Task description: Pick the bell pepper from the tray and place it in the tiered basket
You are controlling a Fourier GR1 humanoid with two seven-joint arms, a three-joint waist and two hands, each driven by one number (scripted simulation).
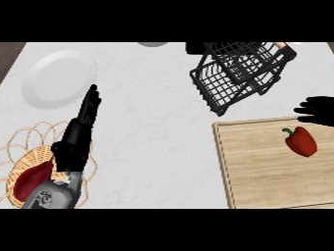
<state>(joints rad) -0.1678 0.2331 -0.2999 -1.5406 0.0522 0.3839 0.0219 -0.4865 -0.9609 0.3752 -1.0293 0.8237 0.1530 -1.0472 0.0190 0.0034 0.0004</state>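
- The bell pepper lies on the wooden tray; the right hand hovers just beyond it, fingers spread, holding nothing.
- Closing from there could nudge the pepper away.
- The tiered basket sits tilted, so a placed pepper may roll.

one pepper, one tray, one plate

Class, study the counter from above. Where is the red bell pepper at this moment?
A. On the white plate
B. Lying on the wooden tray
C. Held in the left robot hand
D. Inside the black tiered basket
B. The bell pepper lies on the wooden tray, apart from the tiered basket, with the right robot hand open just above it.
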